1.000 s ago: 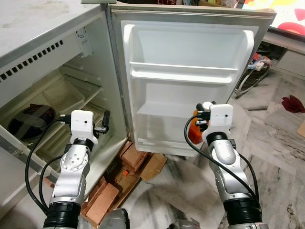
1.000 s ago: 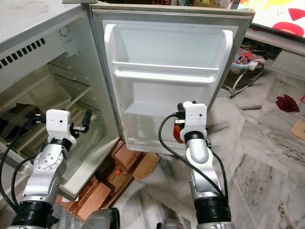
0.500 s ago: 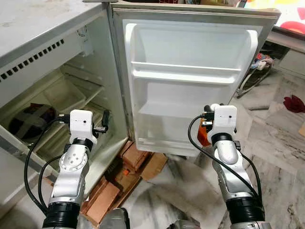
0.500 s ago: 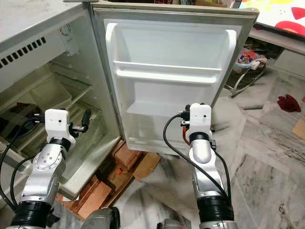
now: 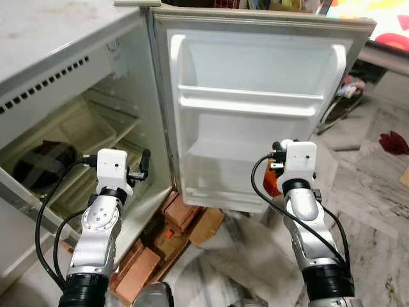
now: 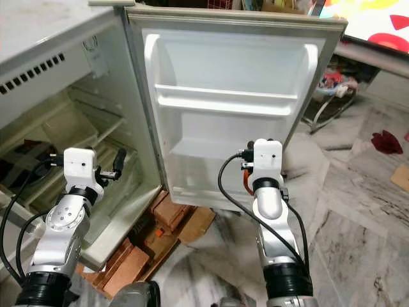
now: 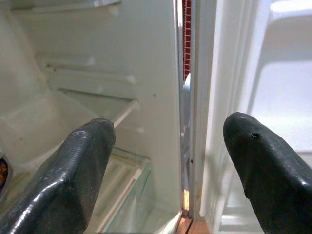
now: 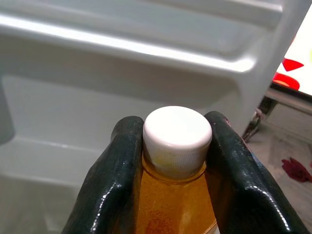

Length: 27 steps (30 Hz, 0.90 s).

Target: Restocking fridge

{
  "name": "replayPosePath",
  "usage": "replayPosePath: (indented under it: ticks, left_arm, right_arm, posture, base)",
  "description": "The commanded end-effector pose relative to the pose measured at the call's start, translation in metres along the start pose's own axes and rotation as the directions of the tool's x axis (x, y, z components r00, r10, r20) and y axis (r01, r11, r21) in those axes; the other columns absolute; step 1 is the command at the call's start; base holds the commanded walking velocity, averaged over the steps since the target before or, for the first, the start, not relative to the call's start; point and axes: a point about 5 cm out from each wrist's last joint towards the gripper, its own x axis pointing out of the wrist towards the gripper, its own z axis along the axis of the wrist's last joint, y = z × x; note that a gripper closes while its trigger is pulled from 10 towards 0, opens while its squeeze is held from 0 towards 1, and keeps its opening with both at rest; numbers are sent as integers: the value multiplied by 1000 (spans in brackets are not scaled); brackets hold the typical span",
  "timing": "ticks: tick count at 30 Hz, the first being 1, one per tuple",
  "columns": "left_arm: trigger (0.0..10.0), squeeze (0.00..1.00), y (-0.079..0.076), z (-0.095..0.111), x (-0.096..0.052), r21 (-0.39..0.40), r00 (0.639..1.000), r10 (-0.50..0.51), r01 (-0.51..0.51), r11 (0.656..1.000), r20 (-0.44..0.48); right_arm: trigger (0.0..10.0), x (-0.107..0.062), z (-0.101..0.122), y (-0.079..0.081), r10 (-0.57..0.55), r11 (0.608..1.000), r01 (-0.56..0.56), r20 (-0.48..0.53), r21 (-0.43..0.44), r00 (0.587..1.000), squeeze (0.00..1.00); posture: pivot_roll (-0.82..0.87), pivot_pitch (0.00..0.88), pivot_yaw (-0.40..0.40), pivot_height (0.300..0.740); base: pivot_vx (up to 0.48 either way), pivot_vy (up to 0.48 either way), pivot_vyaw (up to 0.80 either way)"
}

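Down by the floor, bricks (image 5: pixel 182 214) and cardboard (image 5: pixel 206 224) sit under the fridge (image 5: pixel 77 83), on marble. The right gripper (image 8: pixel 171 161) is clamped on a bottle (image 8: pixel 174 204) of orange liquid, fingers (image 8: pixel 114 180) pressed either side of its white cap (image 8: pixel 177 132). It holds the bottle in front of the open door (image 5: pixel 255 115), low, near the bottom shelf. The left gripper (image 7: pixel 170 161) hangs wide apart with nothing in it, facing the door's hinge edge and the cabinet's glass shelves. Further in, a dark round item (image 5: pixel 41 160) rests inside the fridge. Beyond the door, a red cloth (image 5: pixel 393 141) lies on the floor.
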Motion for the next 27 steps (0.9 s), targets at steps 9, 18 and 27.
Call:
replayPosePath:
  ticks: [9, 18, 27]
  left_arm:
    - [10000, 0, -2, 4, -1, -10, 1000, -8, 8, 1000, 9]
    - [10000, 0, -2, 4, -3, -11, 1000, -4, 4, 1000, 7]
    - [10000, 0, 3, 4, 1, -6, 999, 41, -41, 999, -10]
  right_arm:
    - [10000, 1, 8, 1, 9, 1000, -10, 37, 6, 999, 0]
    - [10000, -3, 8, 7, 48, 998, -49, 35, 31, 998, 0]
    - [10000, -4, 7, 11, 74, 996, -76, 33, 53, 997, 0]
  posture:
    - [-8, 64, -43, 740]
    - [-9, 78, -43, 740]
    - [-7, 77, -44, 696]
  base:
    - [174, 0, 0]
    - [0, 0, 0]
    - [0, 0, 0]
